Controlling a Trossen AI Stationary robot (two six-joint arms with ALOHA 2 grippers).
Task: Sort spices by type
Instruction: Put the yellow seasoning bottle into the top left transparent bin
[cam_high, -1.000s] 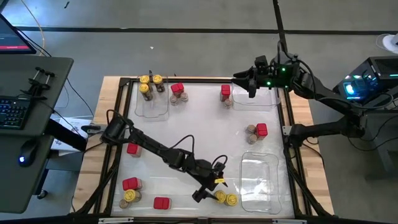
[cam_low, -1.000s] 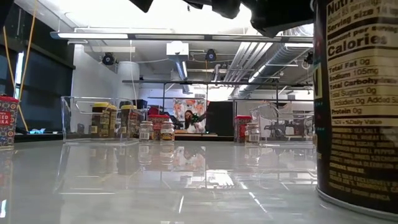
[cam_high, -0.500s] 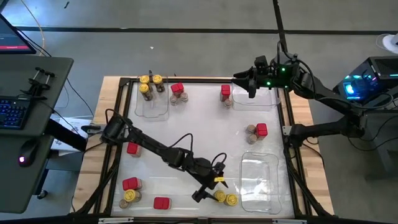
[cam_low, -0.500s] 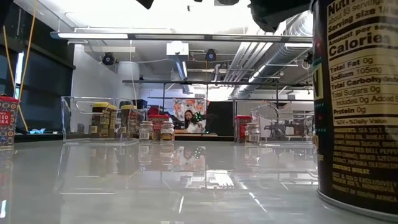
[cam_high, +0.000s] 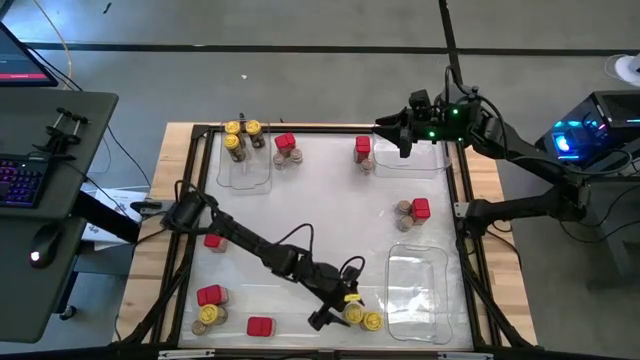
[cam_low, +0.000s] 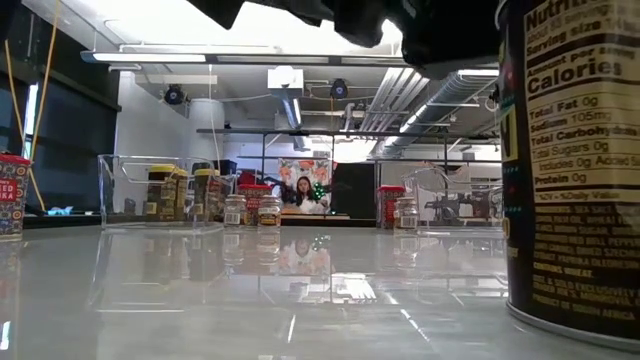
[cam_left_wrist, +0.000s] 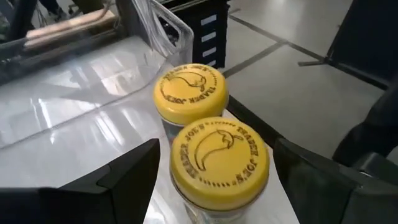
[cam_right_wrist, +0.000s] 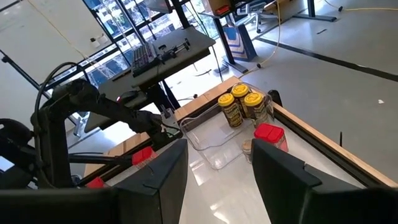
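My left gripper (cam_high: 340, 305) hangs directly over the nearer yellow-lidded jar (cam_left_wrist: 219, 160), with its fingers spread wide on either side of the lid and nothing held between them. The jar stands upright, but my gripper is tilted, so its long axis runs at a slant to the wrist, and I judge the approach to be an angled descent. The second yellow-lidded jar (cam_left_wrist: 190, 93) stands touching the first on the far side from my fingers, which leaves little room for a finger to slip between them. Both lids carry an embossed chili pepper and the words "TRADER JOE'S". Just beyond that pair lies the empty clear tray (cam_high: 415, 285). In the low view, one jar's label (cam_low: 578, 150) fills the edge of the picture, and I read "Calories", "Total Fat 0g", "Sodium 105mg" and "Protein 0g". My left arm is by far the nearer to this pair.

Well apart, above the table's far corner, my right gripper (cam_high: 385, 127) waits with its fingers parted and empty. From its wrist I see three yellow-lidded jars (cam_right_wrist: 241, 102) already grouped in the far clear tray (cam_right_wrist: 211, 140), with a red-topped box (cam_right_wrist: 269, 134) just beside it.
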